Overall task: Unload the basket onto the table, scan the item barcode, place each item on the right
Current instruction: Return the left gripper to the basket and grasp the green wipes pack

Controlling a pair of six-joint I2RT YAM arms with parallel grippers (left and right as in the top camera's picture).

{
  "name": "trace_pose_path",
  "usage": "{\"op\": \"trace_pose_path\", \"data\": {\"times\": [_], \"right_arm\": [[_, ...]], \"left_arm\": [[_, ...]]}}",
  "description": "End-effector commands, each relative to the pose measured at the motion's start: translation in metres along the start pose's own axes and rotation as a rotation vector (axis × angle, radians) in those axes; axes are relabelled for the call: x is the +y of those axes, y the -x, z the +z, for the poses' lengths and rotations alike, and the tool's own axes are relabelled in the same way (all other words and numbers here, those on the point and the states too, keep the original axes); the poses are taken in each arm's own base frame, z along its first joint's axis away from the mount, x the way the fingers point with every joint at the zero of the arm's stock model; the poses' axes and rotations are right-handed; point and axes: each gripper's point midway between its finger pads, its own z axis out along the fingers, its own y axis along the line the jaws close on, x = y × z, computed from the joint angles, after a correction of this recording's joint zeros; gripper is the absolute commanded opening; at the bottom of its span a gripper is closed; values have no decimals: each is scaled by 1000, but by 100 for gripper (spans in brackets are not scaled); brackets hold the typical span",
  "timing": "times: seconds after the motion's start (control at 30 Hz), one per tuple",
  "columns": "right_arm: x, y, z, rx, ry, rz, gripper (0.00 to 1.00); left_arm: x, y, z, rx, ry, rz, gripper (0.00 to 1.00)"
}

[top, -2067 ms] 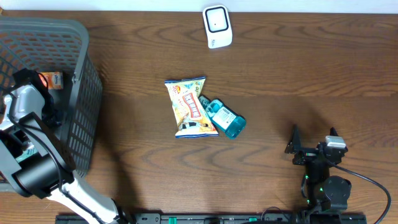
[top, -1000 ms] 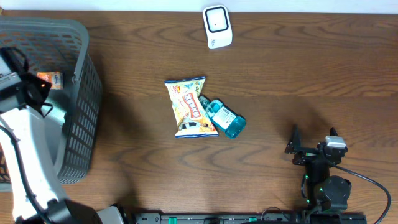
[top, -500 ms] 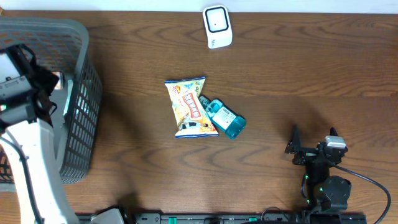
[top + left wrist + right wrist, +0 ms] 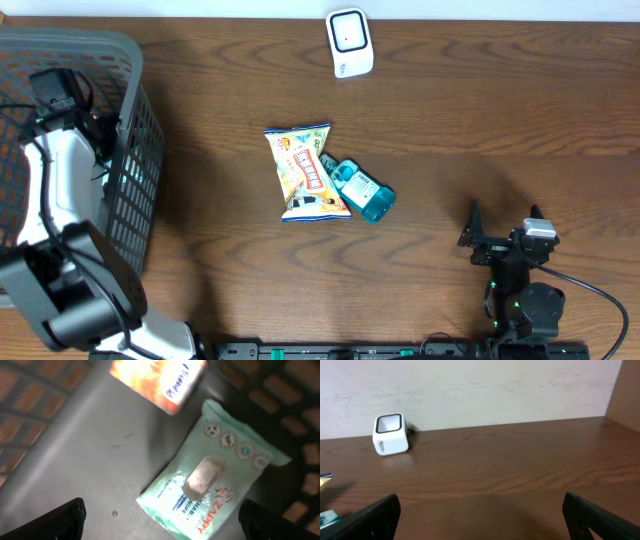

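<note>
Yellow foil snack bag lies mid-bench, printed face up, with a blue bottle touching its lower right edge. I take these two as the things due at the white scanner by the far edge.

The bag should be light, soft and crinkly, best pinched at a crimped end seam. The bottle looks stiff and slick, so grip it across the body. No barcode shows on either.

Left jaws stand apart and empty over a mint wipes pack and an orange packet in the grey basket. Right jaws are apart and empty near the front edge. Overhead, the left arm hides the basket's contents.
</note>
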Motion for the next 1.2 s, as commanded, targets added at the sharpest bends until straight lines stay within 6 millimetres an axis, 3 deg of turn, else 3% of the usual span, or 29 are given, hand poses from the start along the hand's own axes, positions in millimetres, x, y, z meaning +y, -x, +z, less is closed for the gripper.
{"op": "trace_pose_path", "data": {"times": [0.0,0.1,0.27,0.67,0.93,1.17], "right_arm": [[1,0,0,0,5,1,99],[1,0,0,0,5,1,99],[1,0,0,0,5,1,99],[1,0,0,0,5,1,99],[1,0,0,0,5,1,99],[1,0,0,0,5,1,99]], "left_arm": [[-4,-3,11,21,-14,164,98],[-5,-5,16,32,-14,170,98],[-26,-14,22,62,-141,241,98],[-29,-37,56,164,-135,243,98],[-29,-39,59,173,-135,245,99],[-31,-36,61,160,-141,242,82]]}}
